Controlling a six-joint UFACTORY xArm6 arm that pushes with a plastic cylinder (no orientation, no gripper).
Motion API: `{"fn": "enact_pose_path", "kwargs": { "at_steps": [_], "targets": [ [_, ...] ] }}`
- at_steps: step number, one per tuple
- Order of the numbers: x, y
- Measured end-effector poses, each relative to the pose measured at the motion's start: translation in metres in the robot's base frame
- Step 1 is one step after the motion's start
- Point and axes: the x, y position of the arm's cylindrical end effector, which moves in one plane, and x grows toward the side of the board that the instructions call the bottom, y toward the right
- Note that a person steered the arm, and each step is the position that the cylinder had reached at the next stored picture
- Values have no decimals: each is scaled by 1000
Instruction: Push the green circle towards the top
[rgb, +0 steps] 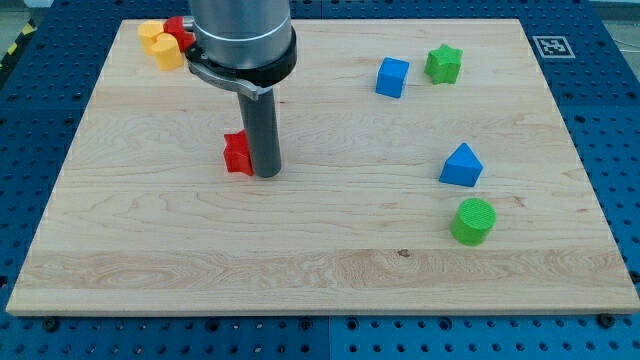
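Note:
The green circle (473, 221) is a short green cylinder at the view's lower right of the wooden board (330, 270). A blue triangle (461, 166) sits just above it. My tip (266, 174) is far to the view's left of the green circle, touching or almost touching the right side of a small red block (237, 153), whose shape I cannot make out because the rod partly hides it.
A blue cube (392, 77) and a green star (443, 64) lie at the upper right. Two yellow blocks (160, 44) and a red block (180, 29) cluster at the upper left corner, partly behind the arm. Blue pegboard surrounds the board.

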Motion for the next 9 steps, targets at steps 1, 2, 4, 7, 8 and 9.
{"fn": "enact_pose_path", "kwargs": {
  "at_steps": [1, 2, 4, 7, 8, 9],
  "targets": [
    [0, 0],
    [-22, -8],
    [6, 1],
    [64, -11],
    [62, -11],
    [59, -11]
  ]
}}
